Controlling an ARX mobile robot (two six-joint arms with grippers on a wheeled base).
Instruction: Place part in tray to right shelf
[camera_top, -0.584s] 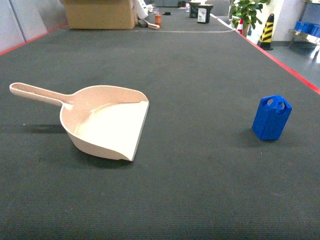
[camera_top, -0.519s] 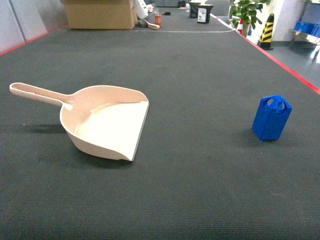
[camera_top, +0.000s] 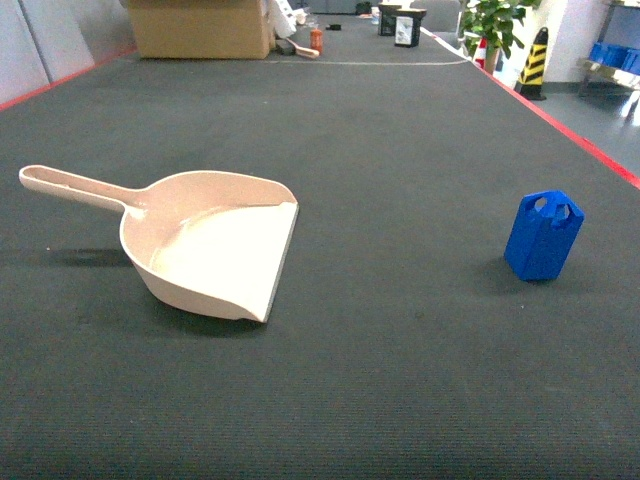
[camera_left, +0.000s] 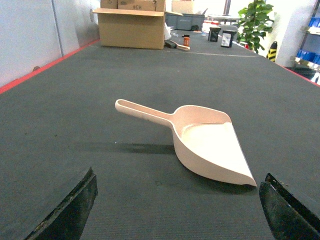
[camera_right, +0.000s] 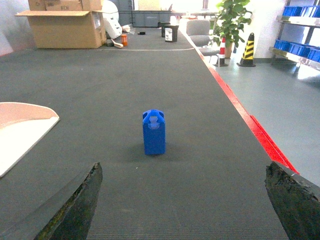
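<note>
The part (camera_top: 543, 236) is a small bright-blue block standing upright on the dark mat at the right; the right wrist view shows the part (camera_right: 154, 132) ahead, well beyond the fingertips. The cream tray (camera_top: 215, 243) lies on the mat at the left, handle pointing far left, lip toward the right. In the left wrist view the tray (camera_left: 205, 141) sits ahead and slightly right. My left gripper (camera_left: 177, 202) is open and empty, short of the tray. My right gripper (camera_right: 185, 200) is open and empty. Neither gripper appears in the head view. No right shelf within reach is in view.
A cardboard box (camera_top: 200, 27) stands at the far end of the mat, with small items beside it. A red line (camera_top: 560, 120) marks the mat's right edge. A potted plant (camera_top: 492, 25) and a striped cone (camera_top: 533, 65) stand beyond it. Blue crates (camera_right: 300, 50) sit on a far rack.
</note>
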